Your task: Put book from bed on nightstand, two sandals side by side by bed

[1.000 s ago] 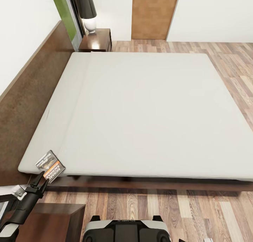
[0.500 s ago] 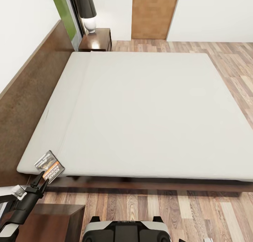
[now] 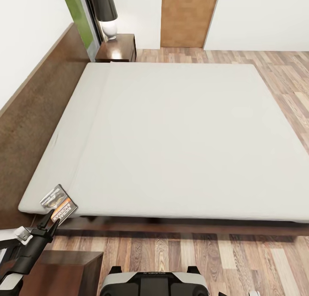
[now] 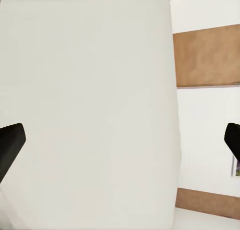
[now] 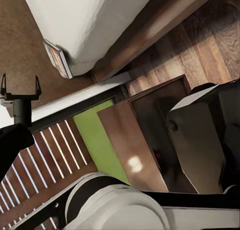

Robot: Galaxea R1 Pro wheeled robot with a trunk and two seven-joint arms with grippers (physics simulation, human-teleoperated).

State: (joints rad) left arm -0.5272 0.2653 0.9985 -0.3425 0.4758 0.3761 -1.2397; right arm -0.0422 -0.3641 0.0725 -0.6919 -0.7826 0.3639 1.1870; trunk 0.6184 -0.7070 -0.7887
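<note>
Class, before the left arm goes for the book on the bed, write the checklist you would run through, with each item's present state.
1. book on the near corner of the bed, by the headboard: ok.
2. left gripper open, fingers spread: ok.
3. Its fingers reaching the book: not ok, just short of its near edge.
4. nightstand top beside the arm free for the book: ok on the part in view.
5. Book overhanging the mattress edge enough to pinch: cannot tell.
6. right gripper state: cannot tell.
</note>
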